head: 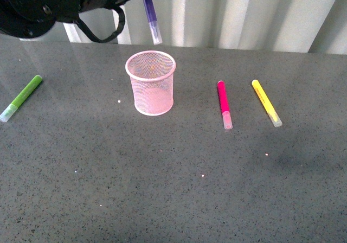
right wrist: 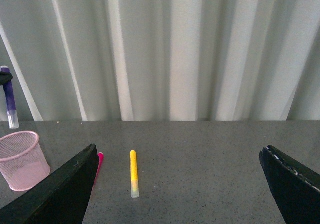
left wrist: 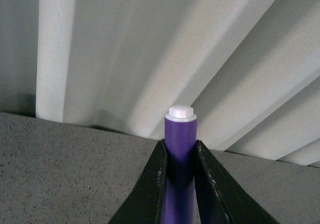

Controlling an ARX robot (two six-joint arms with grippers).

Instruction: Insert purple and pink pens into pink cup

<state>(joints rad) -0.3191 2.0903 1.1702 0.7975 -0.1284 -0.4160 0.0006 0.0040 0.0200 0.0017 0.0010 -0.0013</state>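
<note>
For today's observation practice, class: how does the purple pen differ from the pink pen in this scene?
Colour: the purple pen is dark purple; the pink pen is bright magenta. Pose: the purple pen hangs nearly upright, cap down; the pink pen lies flat on the table. State: the left gripper clamps the purple pen; nothing touches the pink pen. Both have clear caps; neither is in the pink cup.

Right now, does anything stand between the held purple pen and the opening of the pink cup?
Nothing visible. The purple pen hangs cap down in the jaws of the left gripper, above the pink cup, with only air between its tip and the rim. The pink pen lies well aside.
</note>
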